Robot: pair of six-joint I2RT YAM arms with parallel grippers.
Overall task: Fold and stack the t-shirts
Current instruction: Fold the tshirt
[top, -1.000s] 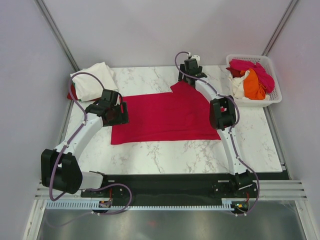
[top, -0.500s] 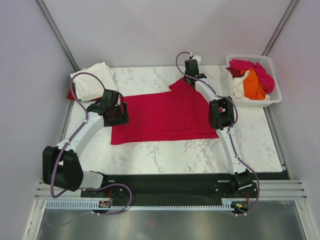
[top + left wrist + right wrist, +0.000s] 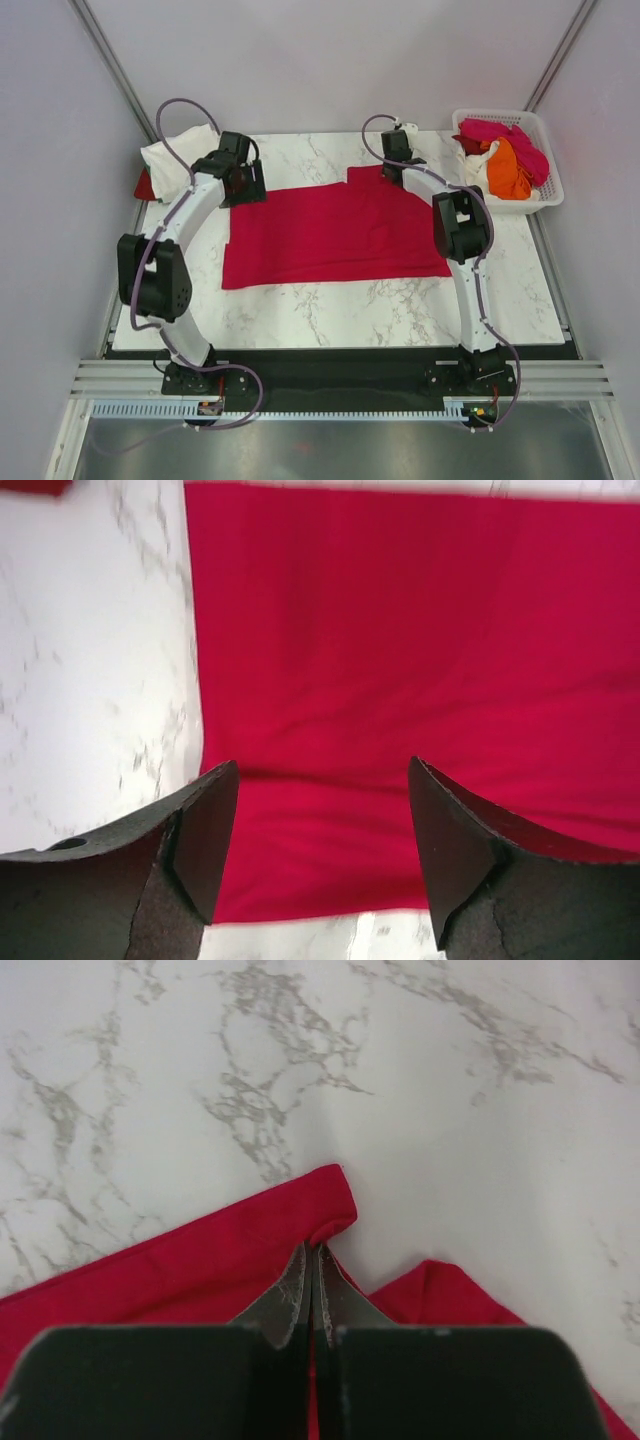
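The right gripper (image 3: pixel 313 1252) has its fingers pressed together on a thin pinch of the crimson t-shirt (image 3: pixel 330 235), at the shirt's far-right corner, where the cloth puckers up between the tips. The left gripper (image 3: pixel 320 770) hangs with its fingers apart over the shirt's far-left part, one tip above the left hem, and I cannot make out any contact. The shirt lies spread flat across the middle of the table (image 3: pixel 330 305).

The step looks like taking both far corners so the far edge can fold toward the near hem. To do it well, the left gripper should drop onto the far-left corner and close fully on it. Both arms should then lift together and keep the edge taut between them. The right pinch sits very near the edge and may slip if tugged sideways.

A folded cream-white t-shirt (image 3: pixel 165 160) waits at the far left, and the basket (image 3: pixel 520 207) at the far right holds more shirts (image 3: pixel 505 160)
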